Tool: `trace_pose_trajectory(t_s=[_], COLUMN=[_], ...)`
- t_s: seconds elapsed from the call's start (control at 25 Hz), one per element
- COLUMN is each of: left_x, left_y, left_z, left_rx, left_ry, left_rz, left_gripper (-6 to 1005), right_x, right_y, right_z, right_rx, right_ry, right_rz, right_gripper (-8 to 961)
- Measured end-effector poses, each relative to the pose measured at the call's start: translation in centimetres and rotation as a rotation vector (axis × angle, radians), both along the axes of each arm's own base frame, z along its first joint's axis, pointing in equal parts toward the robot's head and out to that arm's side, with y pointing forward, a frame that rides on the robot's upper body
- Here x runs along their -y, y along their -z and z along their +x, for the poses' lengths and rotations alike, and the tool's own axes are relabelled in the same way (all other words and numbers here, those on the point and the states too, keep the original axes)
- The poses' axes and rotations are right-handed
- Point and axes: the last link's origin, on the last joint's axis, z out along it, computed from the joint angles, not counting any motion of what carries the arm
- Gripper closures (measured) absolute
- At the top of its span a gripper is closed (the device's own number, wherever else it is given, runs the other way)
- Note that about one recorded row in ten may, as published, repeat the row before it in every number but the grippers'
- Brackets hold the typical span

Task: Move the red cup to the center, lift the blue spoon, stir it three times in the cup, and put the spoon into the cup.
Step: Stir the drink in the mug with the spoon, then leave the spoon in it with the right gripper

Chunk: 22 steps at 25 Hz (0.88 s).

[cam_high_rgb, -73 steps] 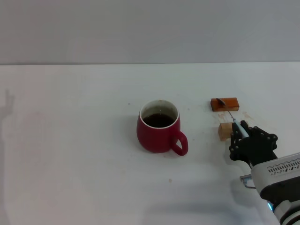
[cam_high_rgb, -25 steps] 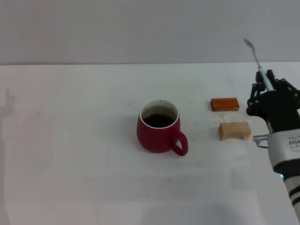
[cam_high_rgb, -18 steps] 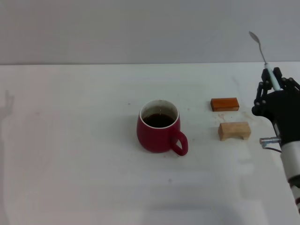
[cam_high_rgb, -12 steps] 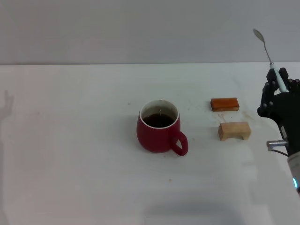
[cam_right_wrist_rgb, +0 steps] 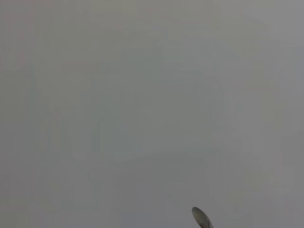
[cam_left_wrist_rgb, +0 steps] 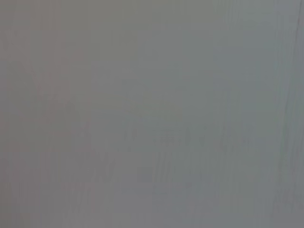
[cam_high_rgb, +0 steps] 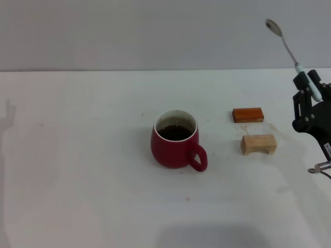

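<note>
The red cup (cam_high_rgb: 176, 139) stands near the middle of the white table (cam_high_rgb: 77, 155), dark liquid inside, its handle turned toward the front right. At the far right of the head view my right gripper (cam_high_rgb: 311, 91) is raised and shut on the blue spoon (cam_high_rgb: 290, 54). The spoon's pale handle sits between the fingers, and its metal neck and bowl point up and to the left, against the grey wall. The right wrist view catches only the spoon's bowl (cam_right_wrist_rgb: 202, 218) against a plain grey background. My left gripper is out of view; the left wrist view is plain grey.
Right of the cup lie two small blocks: an orange-brown one (cam_high_rgb: 248, 114) farther back and a pale wooden one (cam_high_rgb: 258, 144) nearer the front. The gripper is above and to the right of both.
My right gripper lifted the spoon off the blocks and carried it up and to the right. Over the last half second the spoon tilted further left. The cup has not moved.
</note>
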Motion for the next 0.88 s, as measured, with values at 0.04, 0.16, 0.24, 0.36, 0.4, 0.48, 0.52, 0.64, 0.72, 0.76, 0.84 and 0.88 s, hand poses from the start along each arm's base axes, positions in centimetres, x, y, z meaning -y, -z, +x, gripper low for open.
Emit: trace_pose_trajectory(t_s=[0.04,0.16,0.24,0.36,0.4,0.48,0.52,0.64,0.72,0.76,0.84,0.88], left_x=[0.0,-0.1,-0.1,-0.1,-0.1,-0.1,-0.1,-0.1,-0.1,-0.1,-0.1,-0.2], left_y=[0.0,0.0,0.1,0.1,0.1,0.1,0.1,0.2,0.2,0.2,0.2,0.2], left_z=[0.0,0.1,0.1,0.1,0.2,0.2,0.2,0.2,0.3,0.3,0.3,0.3], left_rx=[0.000,0.000,0.001,0.001,0.003,0.004,0.004,0.006,0.007,0.007,0.007,0.008], left_ry=[0.001,0.003,0.003,0.003,0.004,0.004,0.004,0.005,0.005,0.005,0.006,0.006], left_rz=[0.000,-0.001,-0.001,0.000,0.000,0.000,0.000,0.001,0.001,0.001,0.001,0.001], left_gripper=[158,158,158,158,158,158,158,158,158,158,158,158], right_x=[0.0,-0.2,-0.7,-1.4,-1.5,-1.7,-1.8,-2.2,-2.5,-2.6,-2.8,-2.8], right_y=[-0.2,-0.6,-0.9,-1.0,-0.9,-0.9,-0.9,-1.1,-1.2,-1.2,-1.3,-1.3], right_z=[0.0,0.0,-0.3,-0.6,-0.7,-0.8,-1.0,-1.7,-2.1,-2.3,-2.6,-2.6], right_rx=[-0.005,-0.003,0.011,0.033,0.045,0.059,0.074,0.128,0.140,0.147,0.157,0.157], right_ry=[-0.023,-0.063,-0.065,-0.045,-0.042,-0.039,-0.037,-0.034,-0.032,-0.028,-0.020,-0.020], right_rz=[-0.022,-0.067,-0.098,-0.127,-0.136,-0.143,-0.148,-0.165,-0.170,-0.176,-0.183,-0.183], right_gripper=[815,815,815,815,815,815,815,815,814,814,814,814])
